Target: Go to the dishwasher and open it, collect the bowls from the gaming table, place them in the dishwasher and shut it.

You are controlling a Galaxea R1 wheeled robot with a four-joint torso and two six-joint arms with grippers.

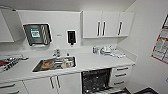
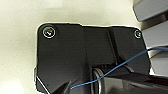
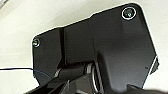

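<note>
The dishwasher (image 1: pixel 96 80) sits under the white counter (image 1: pixel 100 62), right of the sink. Its front is down, showing a dark interior with wire racks. The bowls and the gaming table are out of view. An orange-brown thing (image 1: pixel 46 64) lies in the sink; I cannot tell what it is. In both wrist views a dark robot plate hangs over a pale surface, and I cannot make out the grippers' state.
A steel sink (image 1: pixel 37 68) with a tap (image 1: pixel 57 53) is set in the counter. White drawers (image 1: pixel 121 75) stand right of the dishwasher, wall cabinets (image 1: pixel 107 23) hang above. A small container and crumpled white cloths or papers lie at the counter's back right. A wall with a poster (image 1: pixel 161 47) closes the right side.
</note>
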